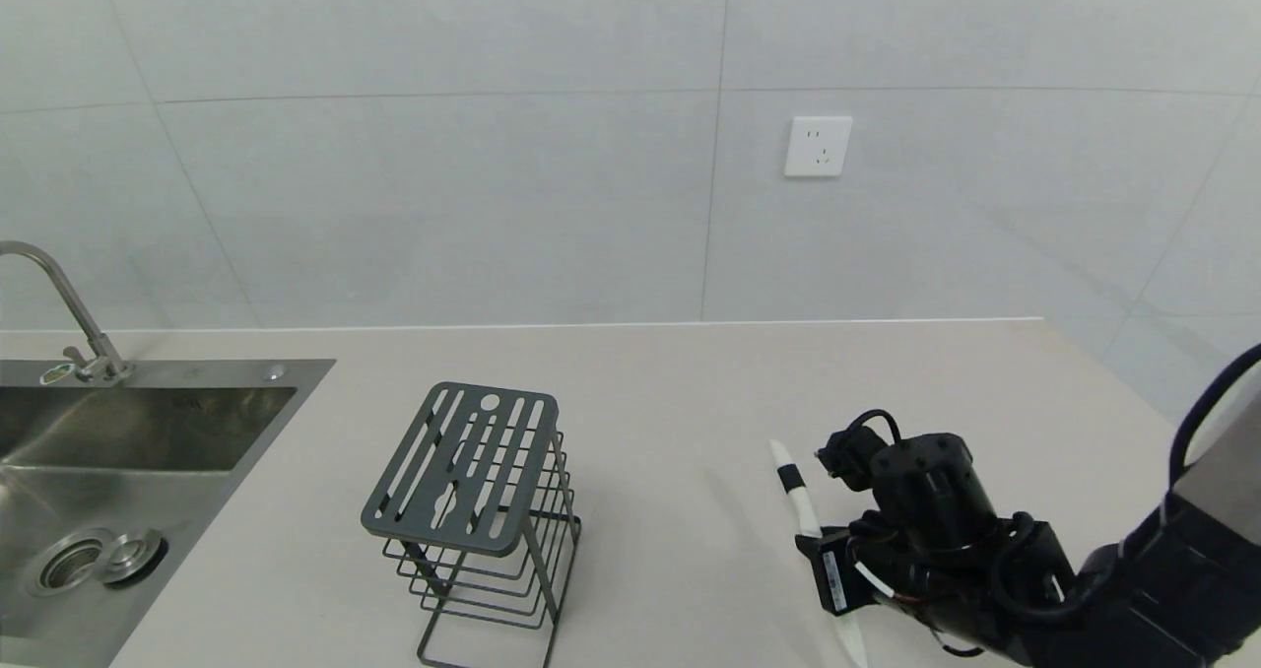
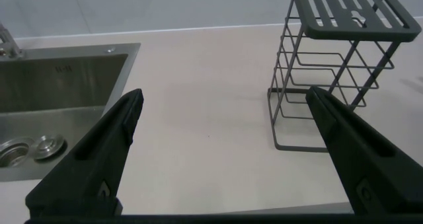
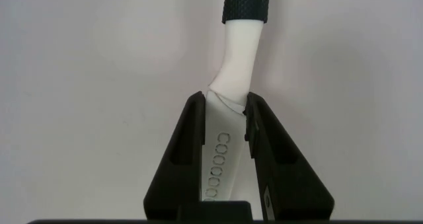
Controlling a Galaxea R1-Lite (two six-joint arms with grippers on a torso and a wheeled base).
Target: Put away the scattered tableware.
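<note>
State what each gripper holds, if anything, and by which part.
The right gripper clamps the white utensil on its flat perforated part, next to the handle; the left gripper holds nothing.

Steel sink (image 1: 148, 432) with faucet (image 1: 97, 358) at left; white wall socket (image 1: 818, 146) behind counter (image 1: 690, 402).

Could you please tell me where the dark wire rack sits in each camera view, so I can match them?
Head view: the rack stands lower centre on the counter, right of the sink.
Left wrist view: the rack stands past the open left gripper, across the counter from the sink.
Right wrist view: the right gripper, shut on a white utensil, counter behind.
Shared landmark: the pale counter.
</note>
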